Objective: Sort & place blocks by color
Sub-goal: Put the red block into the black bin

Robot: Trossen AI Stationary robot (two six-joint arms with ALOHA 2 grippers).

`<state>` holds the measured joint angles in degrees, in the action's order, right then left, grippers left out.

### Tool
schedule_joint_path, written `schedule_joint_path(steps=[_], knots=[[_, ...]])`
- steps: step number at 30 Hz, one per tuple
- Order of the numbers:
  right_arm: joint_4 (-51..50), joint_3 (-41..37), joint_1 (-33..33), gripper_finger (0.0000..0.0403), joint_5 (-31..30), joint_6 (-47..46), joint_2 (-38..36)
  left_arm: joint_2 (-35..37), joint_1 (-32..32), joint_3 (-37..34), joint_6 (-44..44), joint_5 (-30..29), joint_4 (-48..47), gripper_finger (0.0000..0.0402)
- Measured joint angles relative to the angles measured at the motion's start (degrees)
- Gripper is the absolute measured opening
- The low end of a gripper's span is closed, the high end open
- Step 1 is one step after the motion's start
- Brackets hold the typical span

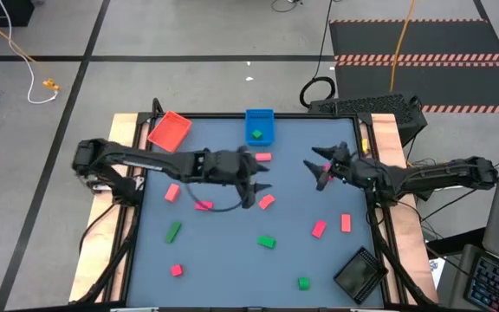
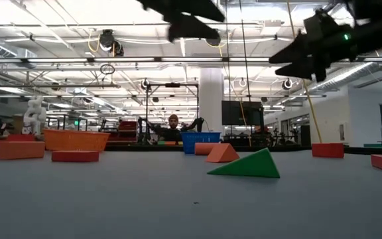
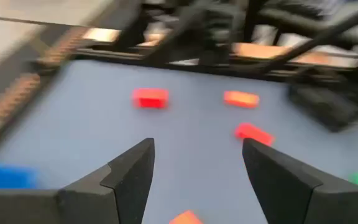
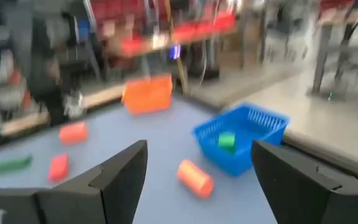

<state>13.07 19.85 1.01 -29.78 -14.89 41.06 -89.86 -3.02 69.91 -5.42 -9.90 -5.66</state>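
Two grippers, both above the table and both empty. Left gripper (image 1: 260, 185): jaws spread wide, nothing between them, reaching over the middle of the table; its wrist view shows both fingers (image 3: 132, 171) apart over bare table surface. Right gripper (image 1: 320, 168): jaws likewise wide and empty, raised over the right-centre of the table, pointing toward the blue tray (image 1: 260, 126); its fingers (image 4: 126, 171) frame that tray in the wrist view.

Blocks, nearest the left gripper first:
- one pink block (image 1: 267, 202) just below the left gripper, close to its fingertips;
- one pink block (image 1: 263, 157) just above the left gripper, below the blue tray;
- one pink block (image 1: 204, 205) under the left arm, beside a loop of dark cable (image 1: 219, 206);
- one pink block (image 1: 172, 192) further left;
- one green bar (image 1: 173, 231) at lower left;
- one pink block (image 1: 177, 270) near the front edge, left;
- one green block (image 1: 267, 242) at lower centre;
- one green block (image 1: 303, 282) near the front edge, centre-right;
- two pink blocks (image 1: 319, 229) and (image 1: 346, 223) at right, side by side but apart.

Trays:
- blue tray at the back centre, holding one green block (image 1: 257, 134);
- red tray (image 1: 170, 130) at the back left, tilted;
- black tray (image 1: 359, 274) at the front right corner, tilted.

Table (image 1: 223, 260): grey-blue top with wooden side rails.
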Motion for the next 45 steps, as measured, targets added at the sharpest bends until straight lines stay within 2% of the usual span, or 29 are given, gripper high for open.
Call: schedule_joint_path(steps=[2, 5, 9, 13, 16, 18, 22, 27, 33, 39, 45], knots=[[-15.0, 8.0, 0.0, 0.0279, -0.3, -2.0, 3.8, 4.5, -2.4, -3.2, 1.7, -3.6, -0.8, 0.0235], [-32.8, 19.3, 0.0, 0.0279, -2.2, -3.7, 9.8, 13.1, -4.3, -10.4, 1.1, -3.9, 3.2, 0.0224], [-48.8, 30.8, 1.0, 0.0279, -4.7, -10.3, 16.3, 22.6, -3.5, -23.6, -0.9, -6.0, 15.7, 0.0214], [-59.8, 34.9, 2.9, 0.0279, -4.4, -21.3, 21.3, 28.2, -1.5, -34.2, -1.8, -5.5, 26.1, 0.0214], [-63.3, 34.8, 5.0, 0.0279, -1.4, -27.0, 24.1, 30.0, 0.3, -39.4, -0.8, -4.6, 30.2, 0.0214], [-64.9, 34.4, 6.5, 0.0279, 0.5, -29.4, 26.3, 30.0, 1.3, -41.4, 0.7, -1.3, 32.0, 0.0214], [-67.7, 34.2, 8.7, 0.0279, 1.7, -30.3, 30.7, 29.9, 3.7, -43.3, 2.8, 3.0, 32.8, 0.0214], [-74.1, 34.2, 10.8, 0.0279, 4.5, -34.8, 35.0, 29.5, 6.8, -44.3, 1.7, 3.4, 32.9, 0.0214], [-74.9, 34.2, 11.0, 0.0279, 9.1, -40.5, 37.3, 29.3, 9.7, -44.2, 0.4, 0.5, 31.9, 0.0214], [-75.1, 34.0, 11.0, 0.0279, 9.0, -47.0, 38.3, 29.5, 10.9, -44.2, 0.6, 0.1, 32.8, 0.0214], [-72.8, 28.7, 11.1, 0.0279, 9.1, -51.9, 38.3, 30.9, 10.9, -44.2, 0.1, 0.9, 33.1, 0.0214]])
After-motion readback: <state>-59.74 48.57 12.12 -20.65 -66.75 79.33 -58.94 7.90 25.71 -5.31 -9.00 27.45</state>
